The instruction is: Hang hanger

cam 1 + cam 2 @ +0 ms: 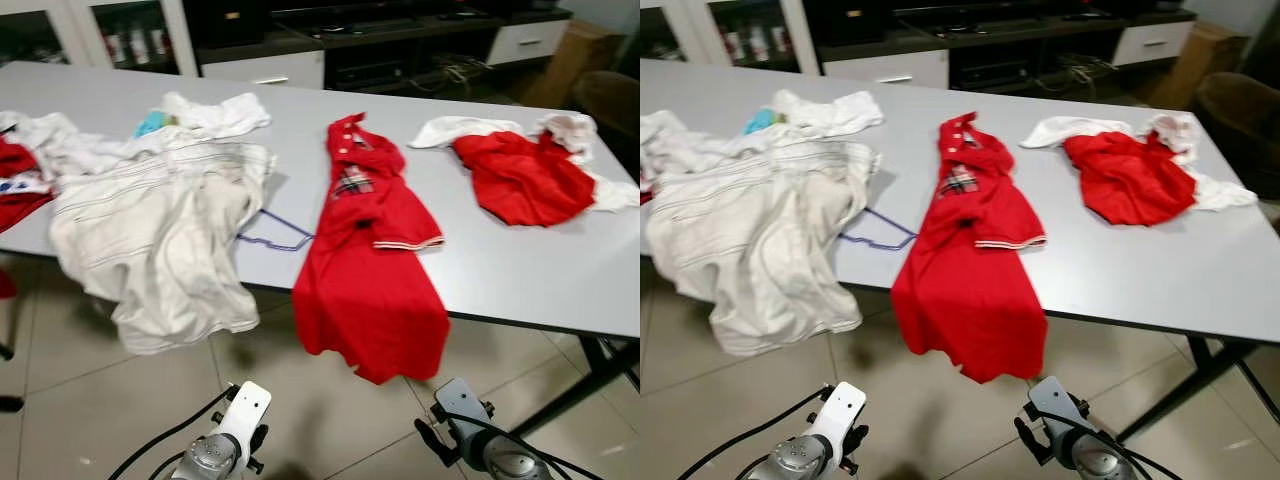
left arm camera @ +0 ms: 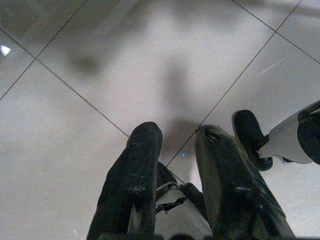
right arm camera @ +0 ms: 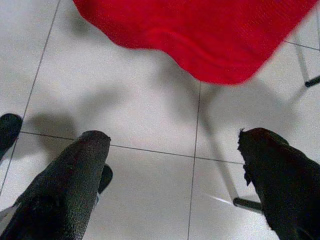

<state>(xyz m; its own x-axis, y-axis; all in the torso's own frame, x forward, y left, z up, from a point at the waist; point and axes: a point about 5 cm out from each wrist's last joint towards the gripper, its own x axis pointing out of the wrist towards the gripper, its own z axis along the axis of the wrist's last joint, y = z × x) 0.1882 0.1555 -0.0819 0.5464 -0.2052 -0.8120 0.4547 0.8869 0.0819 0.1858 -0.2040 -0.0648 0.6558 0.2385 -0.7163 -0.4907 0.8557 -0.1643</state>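
Pale grey and broad, the rectangular table (image 1: 560, 270) stands before me on a tiled floor (image 1: 90, 400), with dark cabinets behind it. On it, well toward my left, a rumpled cream-white garment with thin dark stripes (image 1: 150, 240) spills over the near edge. Just beside it, a thin blue-purple wire hanger (image 1: 275, 235) lies flat on the tabletop, one end tucked under that cream cloth, the other reaching toward a red polo shirt with a plaid chest patch (image 1: 365, 250). That shirt hangs half off the near edge, probably because it was only dropped there. Farther to my right a red and white crumpled garment (image 1: 525, 170) lies bunched.

Both my arms hang low in front of the table, over the floor. My left gripper (image 2: 172, 145) points at bare tiles with its two black fingers held narrowly apart, nothing between them. My right gripper (image 3: 172, 145) is spread wide and empty, the red shirt's hem above the tiles ahead of it.

I judge the task barely begun: the hanger is untouched, and I would need to reach it on the table first, likely freeing it from the cream cloth.
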